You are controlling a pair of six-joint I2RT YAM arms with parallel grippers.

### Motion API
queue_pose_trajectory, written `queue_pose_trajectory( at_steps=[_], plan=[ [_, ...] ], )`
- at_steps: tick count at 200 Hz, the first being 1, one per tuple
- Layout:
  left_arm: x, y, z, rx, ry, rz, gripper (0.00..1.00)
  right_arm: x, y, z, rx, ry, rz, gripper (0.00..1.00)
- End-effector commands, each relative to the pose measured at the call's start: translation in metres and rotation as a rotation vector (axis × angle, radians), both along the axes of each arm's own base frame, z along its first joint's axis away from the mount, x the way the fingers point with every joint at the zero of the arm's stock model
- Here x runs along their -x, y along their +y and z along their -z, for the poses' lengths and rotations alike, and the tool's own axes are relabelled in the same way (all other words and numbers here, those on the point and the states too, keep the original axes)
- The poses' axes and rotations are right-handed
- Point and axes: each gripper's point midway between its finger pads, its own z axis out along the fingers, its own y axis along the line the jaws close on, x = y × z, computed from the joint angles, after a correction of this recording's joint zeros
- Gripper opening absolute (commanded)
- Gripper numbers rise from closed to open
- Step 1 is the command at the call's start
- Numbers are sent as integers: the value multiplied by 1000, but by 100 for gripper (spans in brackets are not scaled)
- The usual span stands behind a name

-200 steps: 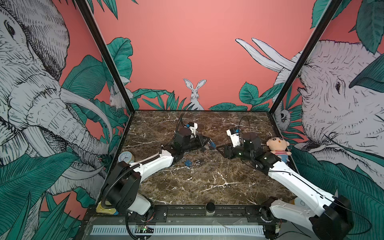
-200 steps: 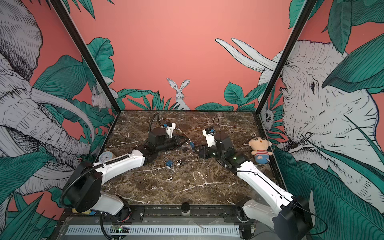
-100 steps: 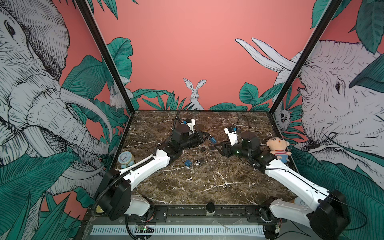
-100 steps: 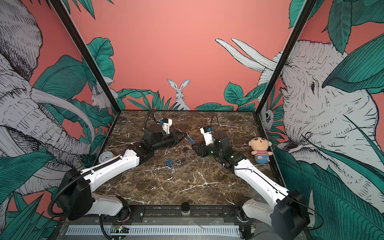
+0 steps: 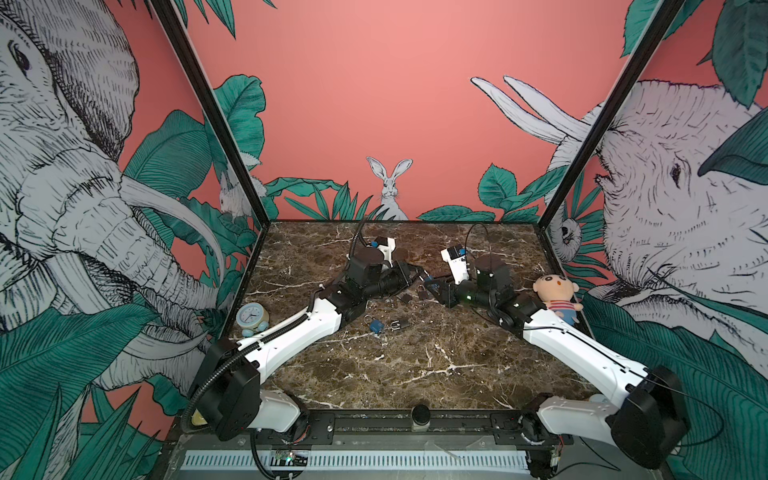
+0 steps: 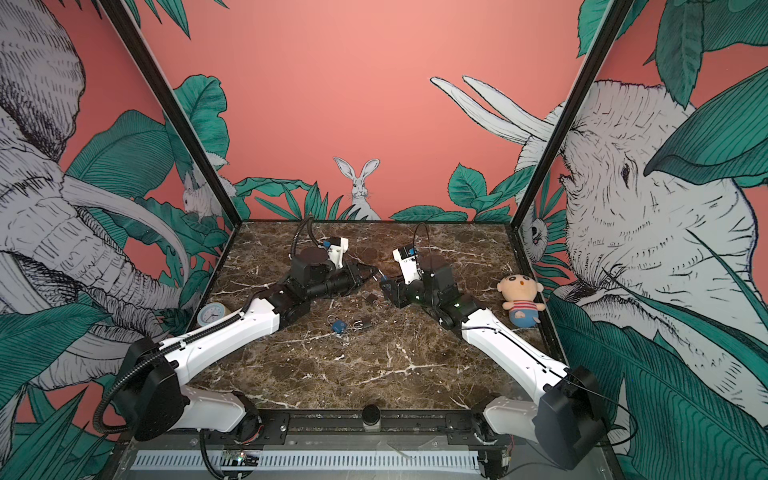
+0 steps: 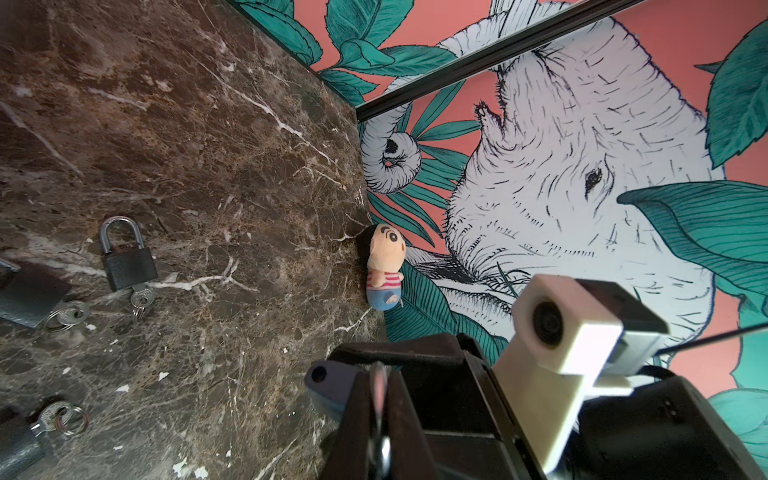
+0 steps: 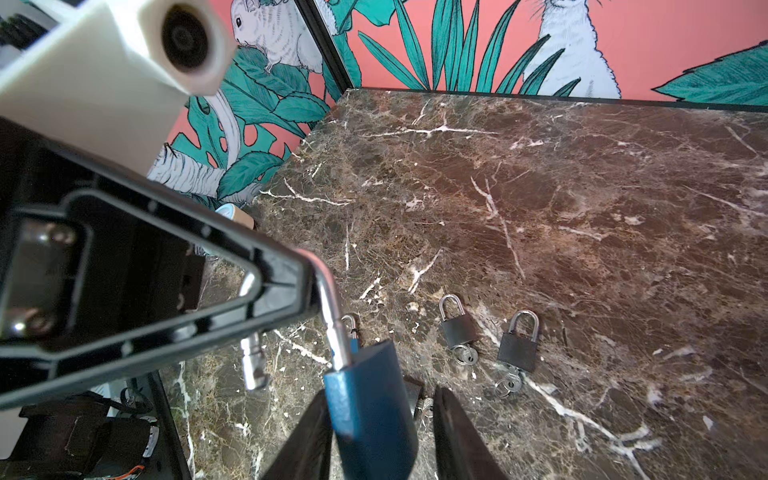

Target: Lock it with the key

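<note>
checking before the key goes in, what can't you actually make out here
held blue padlock, keyhole end: right wrist view, cut off by the picture's edge between the right fingers
same padlock, both top views: too small, crowded by the left fingers and right fingers
grey padlock: left wrist view, body cut by the edge
clock hands, top views: too small

Marble tabletop (image 5: pixel 415 365), black padlocks with keys (image 8: pixel 457 330), loose blue padlock (image 5: pixel 376 326), alarm clock (image 5: pixel 252 318), plush doll (image 5: pixel 557 297)
</note>
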Motion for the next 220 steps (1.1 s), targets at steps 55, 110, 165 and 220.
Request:
queue_pose_trajectory(
  at_steps=[55, 110, 165, 220],
  plan=[
    [4, 1, -42, 82, -69, 2, 0, -5, 2, -17, -9, -60, 11, 32],
    [5, -1, -43, 93, -64, 7, 0, -7, 0, -18, -8, -67, 26, 24],
    [6, 1, -43, 92, -69, 5, 0, -6, -3, -19, -22, -59, 45, 0],
    [8, 10, -33, 17, -139, -3, 28, 11, 5, -34, -108, 62, -73, 0]
  ],
)
